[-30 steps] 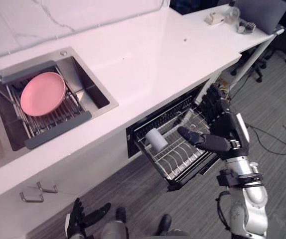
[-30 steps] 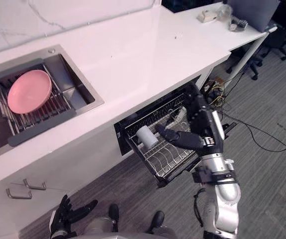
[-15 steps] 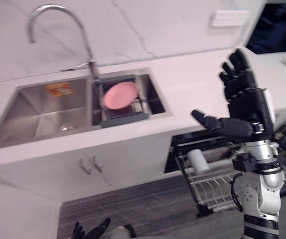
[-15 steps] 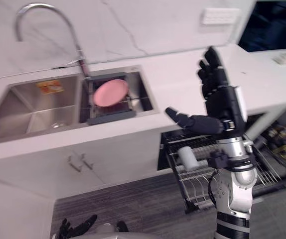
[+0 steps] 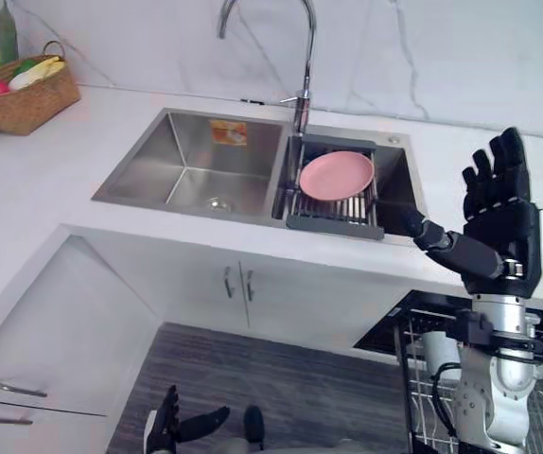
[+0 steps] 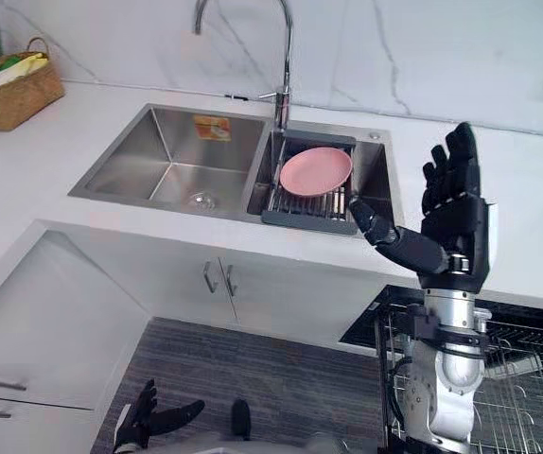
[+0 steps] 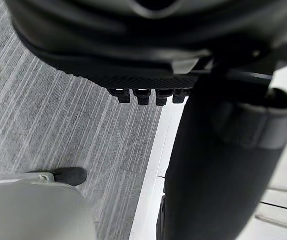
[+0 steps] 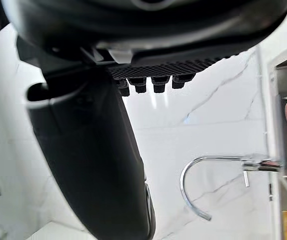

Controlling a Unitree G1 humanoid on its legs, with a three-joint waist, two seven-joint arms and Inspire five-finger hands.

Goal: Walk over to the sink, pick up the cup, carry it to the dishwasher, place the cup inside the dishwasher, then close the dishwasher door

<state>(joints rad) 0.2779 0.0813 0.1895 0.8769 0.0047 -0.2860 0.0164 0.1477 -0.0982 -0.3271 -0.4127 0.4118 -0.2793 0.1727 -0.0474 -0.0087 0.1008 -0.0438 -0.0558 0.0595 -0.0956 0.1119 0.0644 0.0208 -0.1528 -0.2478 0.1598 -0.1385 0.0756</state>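
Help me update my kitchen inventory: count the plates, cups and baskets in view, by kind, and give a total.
Plate: 1
Cup: 1
Basket: 1
Total: 3

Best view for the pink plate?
Left eye view: the pink plate sits whole and unobstructed on the sink rack. Right eye view is near-identical; right wrist view catches a sliver; left wrist view faces the floor.

A kitchen: steel double sink [image 5: 186, 170], tap [image 5: 307, 57], white counter [image 5: 26, 180], cabinets [image 5: 196, 284], dishwasher rack [image 6: 536, 371].
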